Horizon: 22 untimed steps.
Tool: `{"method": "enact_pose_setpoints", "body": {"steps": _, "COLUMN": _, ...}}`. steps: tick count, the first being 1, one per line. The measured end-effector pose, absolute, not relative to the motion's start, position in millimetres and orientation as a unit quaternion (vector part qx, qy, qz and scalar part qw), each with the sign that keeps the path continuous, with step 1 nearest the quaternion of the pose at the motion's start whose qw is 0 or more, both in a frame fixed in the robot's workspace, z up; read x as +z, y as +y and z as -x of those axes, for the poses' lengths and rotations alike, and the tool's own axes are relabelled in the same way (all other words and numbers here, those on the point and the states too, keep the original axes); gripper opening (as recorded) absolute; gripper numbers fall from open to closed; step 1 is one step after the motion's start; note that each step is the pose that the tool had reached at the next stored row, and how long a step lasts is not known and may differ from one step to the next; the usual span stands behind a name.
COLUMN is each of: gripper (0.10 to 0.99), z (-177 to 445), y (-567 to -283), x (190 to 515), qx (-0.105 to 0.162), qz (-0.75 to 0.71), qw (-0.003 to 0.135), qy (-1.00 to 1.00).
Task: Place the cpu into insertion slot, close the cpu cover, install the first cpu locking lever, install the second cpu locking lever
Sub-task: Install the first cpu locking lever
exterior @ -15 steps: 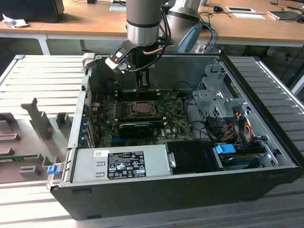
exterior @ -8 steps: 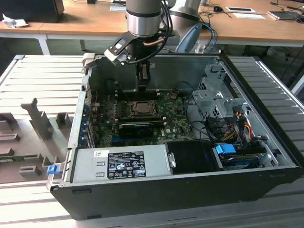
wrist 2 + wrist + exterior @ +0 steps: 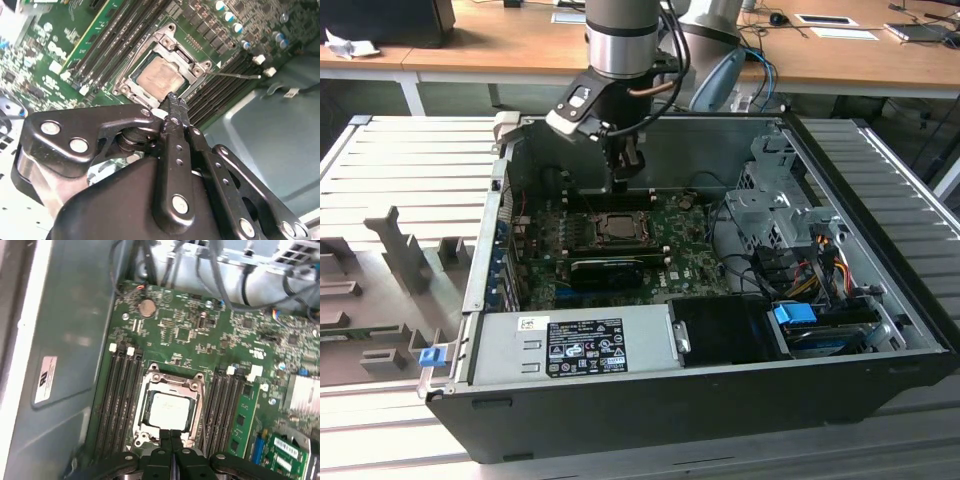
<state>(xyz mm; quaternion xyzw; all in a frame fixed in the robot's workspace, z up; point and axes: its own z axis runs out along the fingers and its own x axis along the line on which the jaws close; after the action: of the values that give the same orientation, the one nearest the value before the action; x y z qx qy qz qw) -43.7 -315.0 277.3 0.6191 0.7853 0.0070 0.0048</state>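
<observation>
Now we hold our fingers pressed together, empty, at the cover's edge, a pose for pressing, not gripping; the cpu lies seated under that cover.

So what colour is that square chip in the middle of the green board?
Pale silvery-tan; the cpu shows best in the second wrist view.
</observation>
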Motion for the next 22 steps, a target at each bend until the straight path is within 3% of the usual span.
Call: {"method": "enact_pose_setpoints", "body": {"steps": 22, "gripper": 0.106, "z": 43.8, "y": -315.0, "x": 277.2, "qx": 0.007, "qz": -0.424, "qw": 0.003, "qy": 0.906}}
